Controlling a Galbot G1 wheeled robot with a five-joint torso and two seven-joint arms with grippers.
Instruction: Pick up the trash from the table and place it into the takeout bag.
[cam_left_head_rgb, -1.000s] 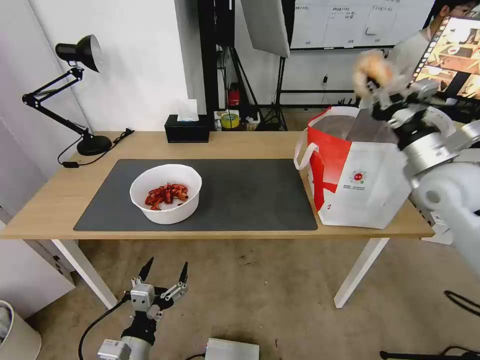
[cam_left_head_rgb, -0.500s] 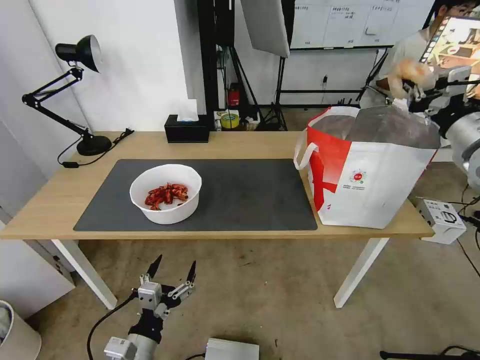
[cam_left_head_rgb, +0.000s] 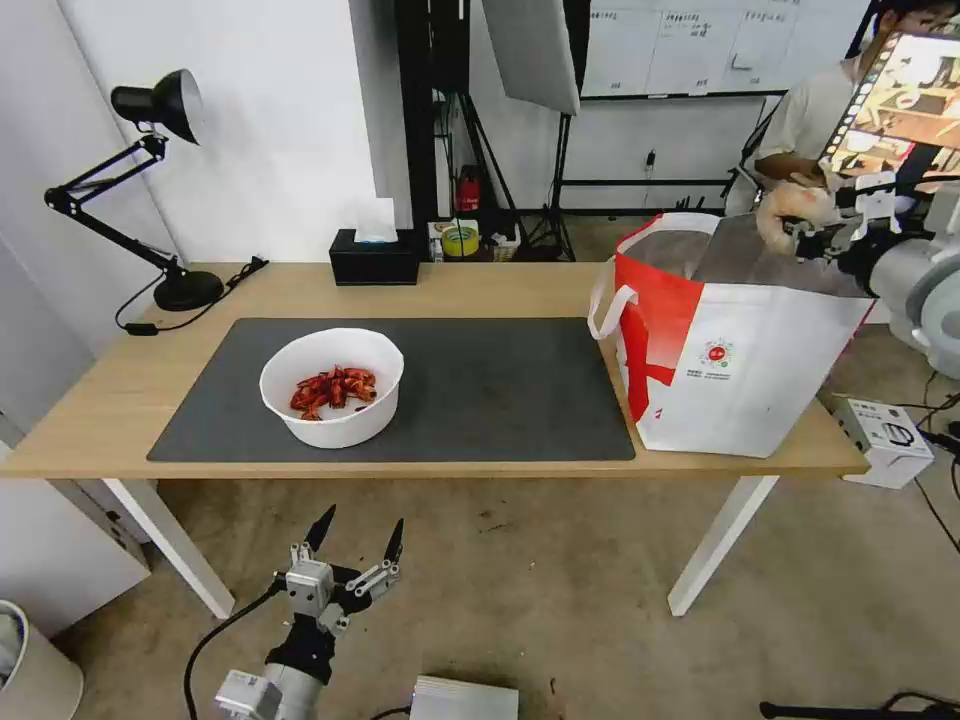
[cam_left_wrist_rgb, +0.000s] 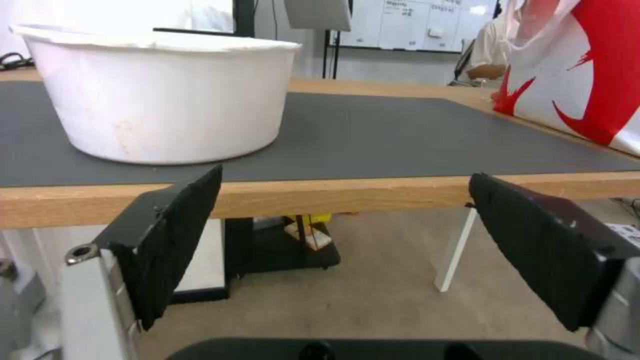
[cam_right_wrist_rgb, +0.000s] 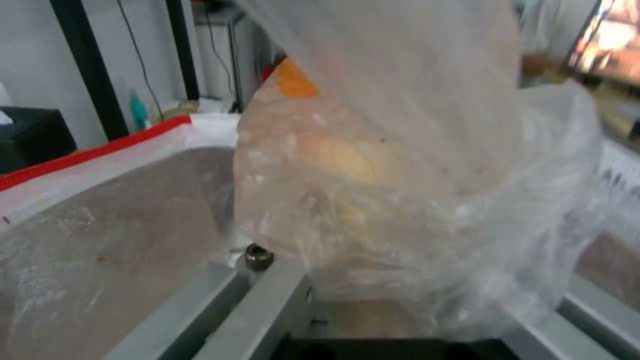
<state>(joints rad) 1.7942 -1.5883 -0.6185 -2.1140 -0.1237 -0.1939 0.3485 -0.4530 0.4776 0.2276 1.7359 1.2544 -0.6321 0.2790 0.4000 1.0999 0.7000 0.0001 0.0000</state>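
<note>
On the dark grey mat (cam_left_head_rgb: 500, 390) of the light-wood table (cam_left_head_rgb: 470, 285) stands the trash, a white round bowl (cam_left_head_rgb: 332, 386) of red shells. The left wrist view catches the bowl's (cam_left_wrist_rgb: 160, 95) side just past the table edge. My right gripper (cam_left_head_rgb: 815, 228) is shut on a small clear bag with a beige lump (cam_left_head_rgb: 795, 208), held just above the open mouth of the white and red takeout bag (cam_left_head_rgb: 730, 360). From the right wrist, the clear bag (cam_right_wrist_rgb: 373, 190) hangs over the foil lining (cam_right_wrist_rgb: 100, 225). My left gripper (cam_left_head_rgb: 358, 540) is open in front of the table's front edge, nothing between its pads (cam_left_wrist_rgb: 180, 235).
A black desk lamp (cam_left_head_rgb: 160, 110) stands at the table's far left and a black tissue box (cam_left_head_rgb: 375, 255) at the back edge. On the floor lie a white box (cam_left_head_rgb: 885, 440) right of the table and a grey box (cam_left_head_rgb: 465, 700) near my base. White table legs (cam_left_head_rgb: 720, 545) flank the front.
My right arm has swung right and come down, bringing the clear bag from high up to just over the takeout bag's mouth. The left gripper has risen slightly and shifted right in front of the table.
</note>
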